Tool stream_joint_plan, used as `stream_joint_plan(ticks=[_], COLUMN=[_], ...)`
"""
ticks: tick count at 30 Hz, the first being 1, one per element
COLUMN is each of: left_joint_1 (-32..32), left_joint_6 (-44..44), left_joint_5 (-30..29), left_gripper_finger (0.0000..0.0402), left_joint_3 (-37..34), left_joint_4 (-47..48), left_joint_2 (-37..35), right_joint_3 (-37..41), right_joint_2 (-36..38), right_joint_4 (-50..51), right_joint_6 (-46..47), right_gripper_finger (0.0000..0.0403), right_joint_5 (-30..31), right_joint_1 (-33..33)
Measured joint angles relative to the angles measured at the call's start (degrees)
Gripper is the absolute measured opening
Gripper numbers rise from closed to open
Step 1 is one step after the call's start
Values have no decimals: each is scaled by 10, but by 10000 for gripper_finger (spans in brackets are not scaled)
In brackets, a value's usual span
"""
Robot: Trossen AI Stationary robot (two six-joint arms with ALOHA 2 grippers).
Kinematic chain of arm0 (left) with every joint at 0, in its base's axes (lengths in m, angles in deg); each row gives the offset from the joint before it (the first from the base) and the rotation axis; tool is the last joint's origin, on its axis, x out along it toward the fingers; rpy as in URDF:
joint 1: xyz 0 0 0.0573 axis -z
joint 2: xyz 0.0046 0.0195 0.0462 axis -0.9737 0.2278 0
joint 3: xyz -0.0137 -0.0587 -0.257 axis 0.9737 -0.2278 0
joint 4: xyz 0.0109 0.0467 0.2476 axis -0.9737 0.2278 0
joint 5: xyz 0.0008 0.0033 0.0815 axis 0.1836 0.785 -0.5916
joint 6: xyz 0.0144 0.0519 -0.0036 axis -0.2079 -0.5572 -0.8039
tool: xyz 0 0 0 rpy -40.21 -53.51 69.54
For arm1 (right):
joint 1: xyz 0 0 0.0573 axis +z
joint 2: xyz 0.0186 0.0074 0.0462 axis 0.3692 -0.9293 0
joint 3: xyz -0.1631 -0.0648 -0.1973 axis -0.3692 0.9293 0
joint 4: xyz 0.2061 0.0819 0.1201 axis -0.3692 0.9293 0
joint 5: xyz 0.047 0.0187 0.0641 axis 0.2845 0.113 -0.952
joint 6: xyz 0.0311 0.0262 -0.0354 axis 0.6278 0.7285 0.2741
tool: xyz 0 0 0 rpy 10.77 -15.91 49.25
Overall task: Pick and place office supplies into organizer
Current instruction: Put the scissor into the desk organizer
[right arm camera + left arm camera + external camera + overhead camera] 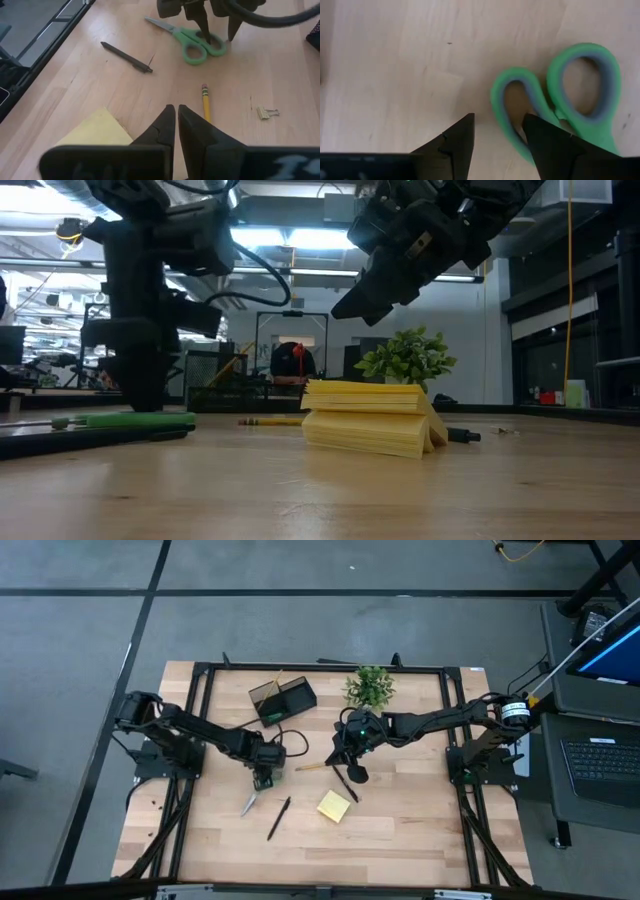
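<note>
Scissors (187, 37) | left end effector (216, 35) spread over handles; pencil (206, 102), binder clip (266, 113) near

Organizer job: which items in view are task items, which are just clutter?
Task items:
scissors, under the open left gripper
pen
second pen
pencil
sticky-note pad
binder clip
organizer

Just lying about:
potted plant

Right gripper: shut, empty.
</note>
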Motion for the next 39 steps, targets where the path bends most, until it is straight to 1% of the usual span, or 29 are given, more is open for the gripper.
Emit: stream_joint_plan(ticks=[3,6,12,16,18,22,25,26,28,33,35,39], left_joint_1=[-5,-6,-2,6,9,11,19,22,28,40,42,43], left_joint_6=[-2,-2,-31,-53,-51,-51,-52,-52,-53,-58,-62,-79], left_joint_5=[8,14,14,-6,-12,-17,-34,-43,-83,-185,-222,-315], left_gripper_finger=[160,137,77,31,16,19,23,21,14,14,14,14], left_joint_3=[0,0,-1,-1,-1,-2,-3,-4,-7,-5,-4,-4], left_joint_4=[-6,-9,-16,-19,-19,-19,-25,-26,-31,-32,-34,-32], left_joint_2=[0,0,1,2,1,-1,-12,-19,-35,-99,-130,-194], right_joint_3=[0,0,0,0,0,0,0,0,0,0,0,0], right_joint_2=[0,0,0,0,0,0,0,0,0,0,0,0], right_joint_4=[0,0,0,1,1,1,1,1,1,1,1,1], right_joint_6=[0,0,0,0,0,0,0,0,0,0,0,0], right_gripper_finger=[26,26,26,26,26,26,26,26,26,26,26,26], right_joint_5=[0,0,0,0,0,0,0,0,0,0,0,0], right_joint_1=[0,0,0,0,0,0,0,0,0,0,0,0])
